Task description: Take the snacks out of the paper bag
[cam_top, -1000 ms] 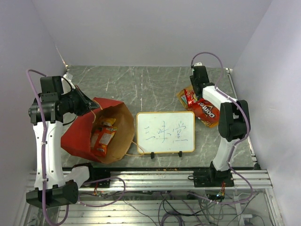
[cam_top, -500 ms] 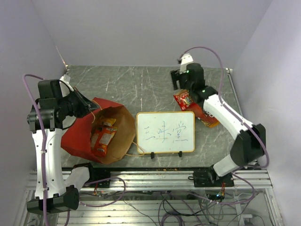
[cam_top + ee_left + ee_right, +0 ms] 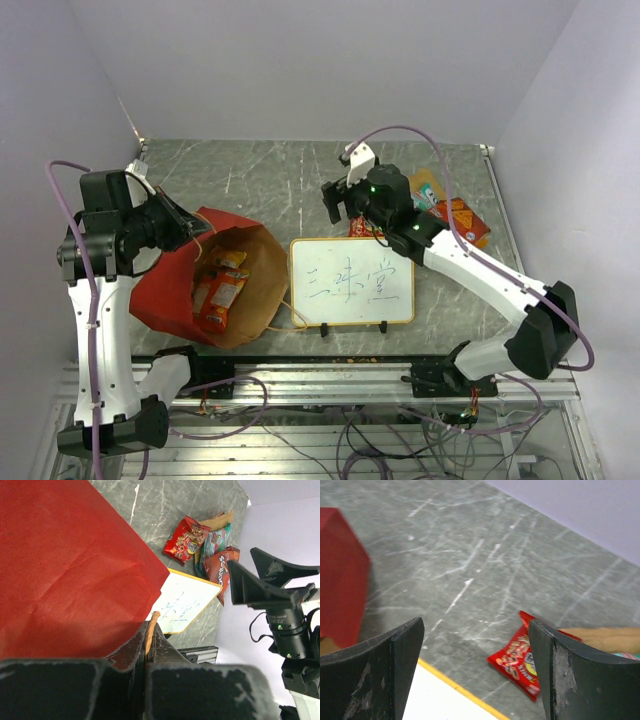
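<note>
Right tool is gaping wide, empty; I'd be steering it toward nine o'clock into the paper bag (left tool is pinching its handle) for snacks.

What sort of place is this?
Probably a robotics lab test bench: a left arm and right arm bolted to a metal rail, loose cables hanging below, and a paper bag as a prop.

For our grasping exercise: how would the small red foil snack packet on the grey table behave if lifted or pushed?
The small red foil snack packet looks crinkled: probably light and floppy. Glossy film may slip. Lying flat, it should slide, not roll.
</note>
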Robot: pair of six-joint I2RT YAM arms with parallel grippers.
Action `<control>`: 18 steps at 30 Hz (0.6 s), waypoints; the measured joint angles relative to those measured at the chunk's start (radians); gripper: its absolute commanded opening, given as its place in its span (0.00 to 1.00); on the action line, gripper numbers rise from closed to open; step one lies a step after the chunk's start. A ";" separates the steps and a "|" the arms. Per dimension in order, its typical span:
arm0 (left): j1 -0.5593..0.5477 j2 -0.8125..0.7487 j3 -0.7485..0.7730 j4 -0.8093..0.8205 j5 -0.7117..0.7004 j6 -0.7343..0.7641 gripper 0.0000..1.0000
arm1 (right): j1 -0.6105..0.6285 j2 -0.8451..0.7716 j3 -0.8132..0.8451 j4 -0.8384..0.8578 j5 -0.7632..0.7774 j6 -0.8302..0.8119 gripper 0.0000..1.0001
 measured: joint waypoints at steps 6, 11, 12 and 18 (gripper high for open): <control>0.000 -0.005 0.000 -0.002 0.000 0.000 0.07 | -0.088 0.154 0.186 -0.126 0.132 0.101 0.84; 0.000 -0.010 0.000 -0.006 0.000 0.004 0.07 | -0.256 0.337 0.356 -0.323 0.144 0.213 0.87; 0.000 -0.011 0.000 -0.008 0.000 0.005 0.07 | -0.274 0.367 0.378 -0.353 0.150 0.216 0.88; 0.000 -0.015 -0.008 -0.014 0.000 0.010 0.07 | -0.294 0.513 0.434 -0.537 0.179 0.205 0.89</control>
